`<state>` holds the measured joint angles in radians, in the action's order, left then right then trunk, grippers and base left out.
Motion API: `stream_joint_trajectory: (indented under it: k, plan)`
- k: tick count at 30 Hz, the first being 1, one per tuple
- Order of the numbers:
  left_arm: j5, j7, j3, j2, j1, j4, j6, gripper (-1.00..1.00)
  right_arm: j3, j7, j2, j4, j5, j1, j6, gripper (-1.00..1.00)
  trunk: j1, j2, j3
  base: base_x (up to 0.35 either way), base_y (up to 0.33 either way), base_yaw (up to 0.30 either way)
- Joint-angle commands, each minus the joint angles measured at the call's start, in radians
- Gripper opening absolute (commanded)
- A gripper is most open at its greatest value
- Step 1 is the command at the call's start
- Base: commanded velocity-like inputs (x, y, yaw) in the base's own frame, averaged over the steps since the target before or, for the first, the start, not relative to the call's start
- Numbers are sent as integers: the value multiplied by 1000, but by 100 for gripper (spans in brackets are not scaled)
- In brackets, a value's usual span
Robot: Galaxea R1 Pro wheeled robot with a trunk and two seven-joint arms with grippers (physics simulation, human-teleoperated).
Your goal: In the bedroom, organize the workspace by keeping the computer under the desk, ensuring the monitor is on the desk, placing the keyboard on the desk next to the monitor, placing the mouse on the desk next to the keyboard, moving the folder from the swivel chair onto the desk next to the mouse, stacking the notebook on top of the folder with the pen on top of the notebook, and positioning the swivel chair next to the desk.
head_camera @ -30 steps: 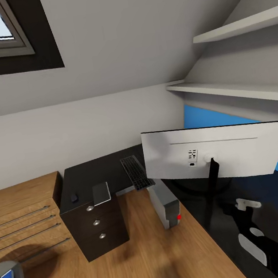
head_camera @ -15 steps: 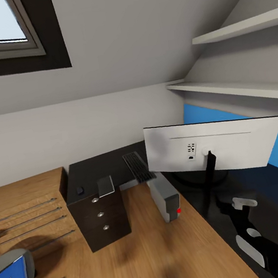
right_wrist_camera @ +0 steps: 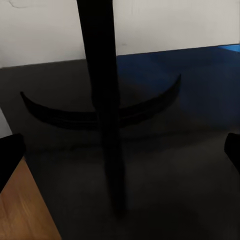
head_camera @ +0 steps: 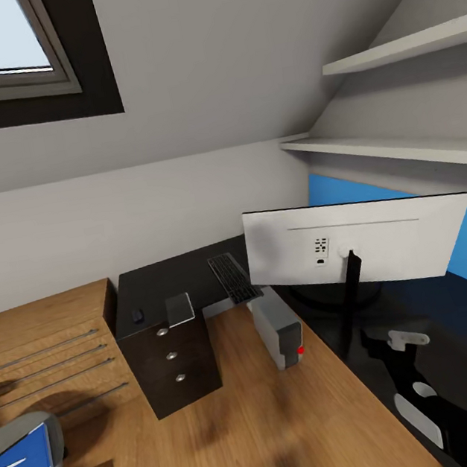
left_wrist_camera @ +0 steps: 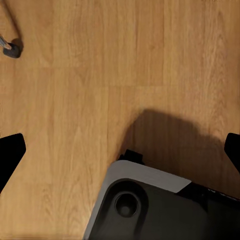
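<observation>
The monitor (head_camera: 357,251) stands on the black desk (head_camera: 173,281) with its white back toward me. Its thin stand (right_wrist_camera: 102,100) and ring base (right_wrist_camera: 150,107) lie just ahead of my open right gripper (right_wrist_camera: 120,155). The keyboard (head_camera: 233,277) lies on the desk corner left of the monitor. Farther left are the mouse (head_camera: 137,315) and the dark notebook (head_camera: 179,309). The grey computer (head_camera: 277,330) stands on the floor at the desk's edge. The blue folder (head_camera: 25,464) rests on the swivel chair (head_camera: 51,436) at the lower left. My left gripper (left_wrist_camera: 120,155) hangs open above the wood floor. The pen is on the blue folder.
A black drawer unit (head_camera: 174,360) stands under the desk's left end, beside a low wooden shelf unit (head_camera: 49,353). White wall shelves (head_camera: 400,45) run above the desk on the right, under the sloped ceiling. A chair castor (left_wrist_camera: 10,49) and my base (left_wrist_camera: 150,205) show over the floor.
The whole head picture has shifted a little to the right, so the camera has moved. More of the chair and folder shows at the lower left. Nothing on the desk has moved.
</observation>
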<state>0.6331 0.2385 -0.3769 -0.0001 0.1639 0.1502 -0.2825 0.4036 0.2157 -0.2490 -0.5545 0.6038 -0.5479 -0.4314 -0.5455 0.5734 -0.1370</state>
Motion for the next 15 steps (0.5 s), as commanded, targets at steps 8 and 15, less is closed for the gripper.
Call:
stream_joint_trajectory:
  k: [8, 15]
  plan:
    - [15, 7, -8, 1, 1, 0, -3, 100, 6, 14, 15, -59, -33, -3, 8, 100, -8, 16, -8, 0, 0, 0]
    - [39, 8, -7, 2, 1, 0, -3, 100, 3, 26, 26, -95, -83, -15, 60, 100, -35, 65, -30, 0, 0, 0]
